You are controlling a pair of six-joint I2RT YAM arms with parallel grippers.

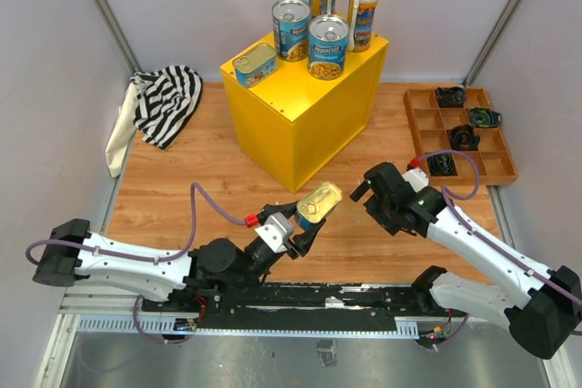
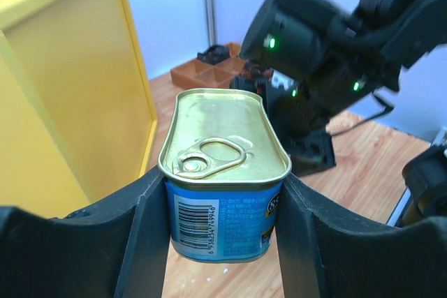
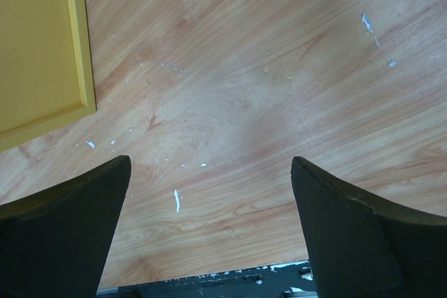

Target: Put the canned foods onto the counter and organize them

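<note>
Left tool (image 2: 223,197): clamped across the long sides of the golden tin (image 2: 223,134), held off the desk (image 3: 279,68).
Handling: rigid, probably weighty, slick metal; flat sides suit the pads.
Right tool (image 3: 211,172): wide open, empty.
Yellow box (image 1: 300,124): just beyond the left tool.

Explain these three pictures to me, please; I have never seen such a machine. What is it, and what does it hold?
These are two robot arms fixed to a wooden table. One picture looks down from above; the other two come from cameras on the wrists. The left gripper is shut on a flat golden tin. The right gripper is open and empty. On the yellow box stand five cans. A striped cloth lies left, a brown tray with black gadgets right.
</note>
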